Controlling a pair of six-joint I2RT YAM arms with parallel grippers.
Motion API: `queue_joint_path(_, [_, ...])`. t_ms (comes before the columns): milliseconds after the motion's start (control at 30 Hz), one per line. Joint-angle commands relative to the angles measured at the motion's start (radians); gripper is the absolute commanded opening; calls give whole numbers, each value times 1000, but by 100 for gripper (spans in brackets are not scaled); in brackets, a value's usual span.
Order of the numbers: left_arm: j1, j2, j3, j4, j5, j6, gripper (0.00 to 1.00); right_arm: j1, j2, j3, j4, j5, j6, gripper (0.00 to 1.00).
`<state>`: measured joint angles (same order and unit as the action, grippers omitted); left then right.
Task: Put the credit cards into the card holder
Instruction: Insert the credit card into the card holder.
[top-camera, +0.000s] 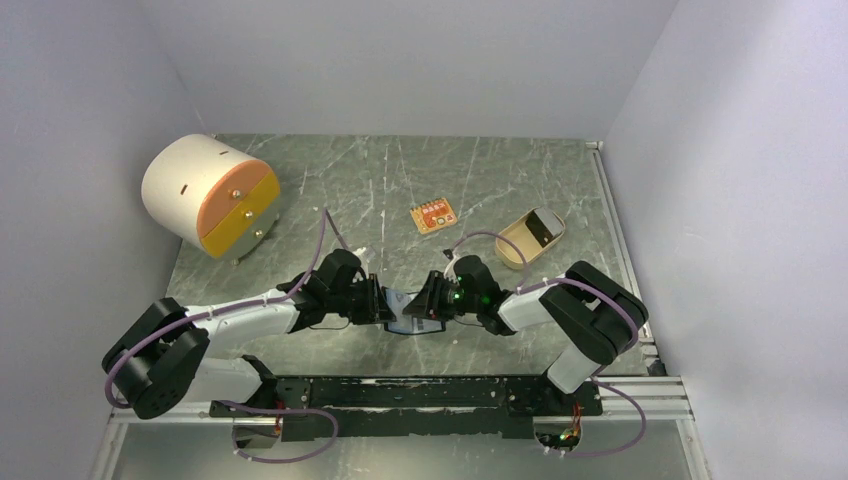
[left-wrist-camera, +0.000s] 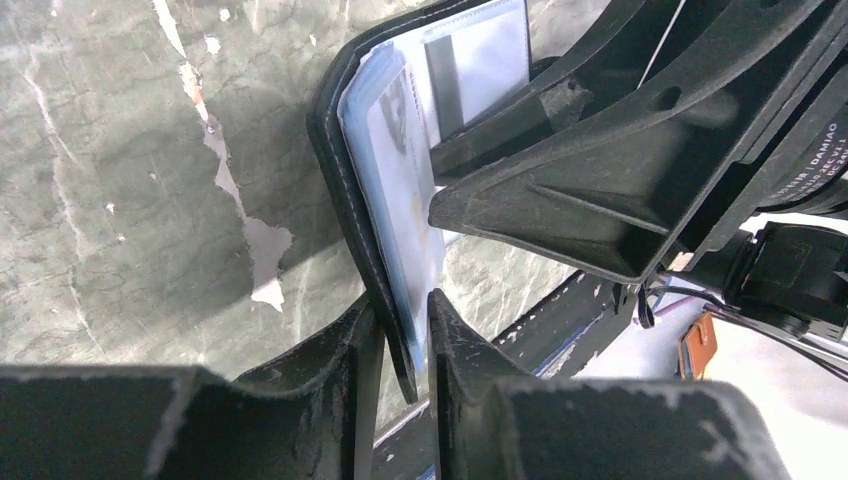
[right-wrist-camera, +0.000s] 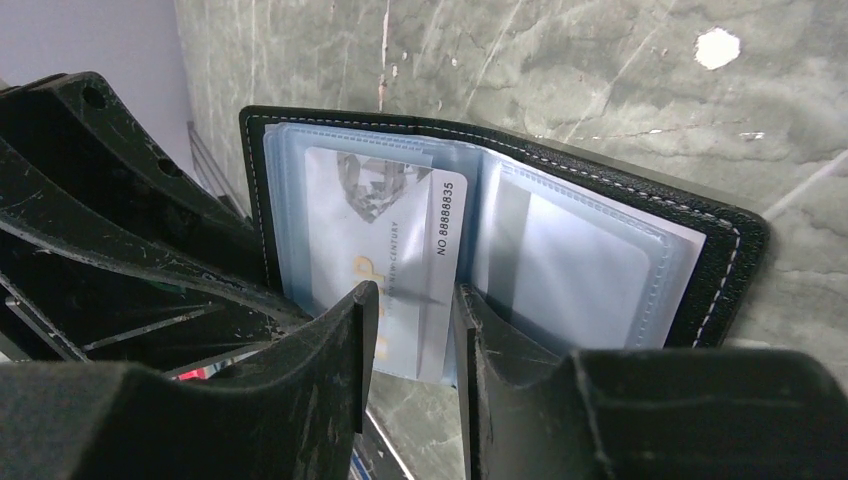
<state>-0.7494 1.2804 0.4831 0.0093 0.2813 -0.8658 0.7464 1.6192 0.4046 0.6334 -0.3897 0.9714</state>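
The card holder (top-camera: 402, 318) is a black wallet held open on edge between both arms, just above the table. My left gripper (top-camera: 383, 305) (left-wrist-camera: 405, 335) is shut on its black cover (left-wrist-camera: 355, 150) and clear sleeves. A pale credit card (right-wrist-camera: 400, 230) printed with a number sits partly in a sleeve of the left half, its lower edge sticking out. My right gripper (top-camera: 425, 303) (right-wrist-camera: 410, 310) faces the open holder (right-wrist-camera: 720, 250). Its jaws stand apart in front of the card's face and pinch nothing. The right half's sleeve holds a white card with a grey stripe.
A tan oval tray (top-camera: 520, 250) at back right holds a dark flat piece. A small orange board (top-camera: 433, 216) lies behind the grippers. A white drum with orange and yellow drawer fronts (top-camera: 210, 195) stands back left. A black rail (top-camera: 420, 392) runs along the near edge.
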Motion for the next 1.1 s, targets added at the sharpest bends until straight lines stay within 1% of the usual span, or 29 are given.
queue_joint_path(0, [5, -17, -3, 39, 29, -7, 28, 12, 18, -20, 76, -24, 18, 37])
queue_joint_path(100, [4, -27, -10, 46, 34, -18, 31, 14, 25, -21, 70, -18, 13, 37])
queue_joint_path(200, [5, -41, -31, 85, 49, -40, 32, 13, 41, -34, 92, -18, 12, 32])
queue_joint_path(300, [4, -65, -52, 109, 52, -53, 33, 13, 56, -43, 121, -27, 22, 30])
queue_joint_path(400, [5, -92, -54, 94, 38, -55, 32, 14, 58, -50, 129, -24, 22, 29])
queue_joint_path(533, [5, -111, -60, 81, 23, -53, 25, 13, 52, -48, 121, -20, 19, 28])
queue_joint_path(567, [4, -113, -62, 84, 23, -53, 20, 14, 51, -47, 122, -20, 19, 28])
queue_joint_path(700, [4, -111, -62, 95, 25, -48, 9, 13, 51, -48, 134, -26, 22, 28])
queue_joint_path(800, [4, -96, -46, 79, 23, -35, 9, 14, 45, -47, 126, -24, 19, 29])
queue_joint_path(867, [5, -96, -38, 73, 22, -25, 9, 13, 27, -45, 99, -14, 10, 33])
queue_joint_path(967, [4, -103, -25, 66, 27, -2, 9, 14, -2, -36, 51, 5, -12, 36])
queue_joint_path(1067, [5, -118, -15, 89, 47, 21, 9, 12, 6, -24, 36, 5, -24, 36])
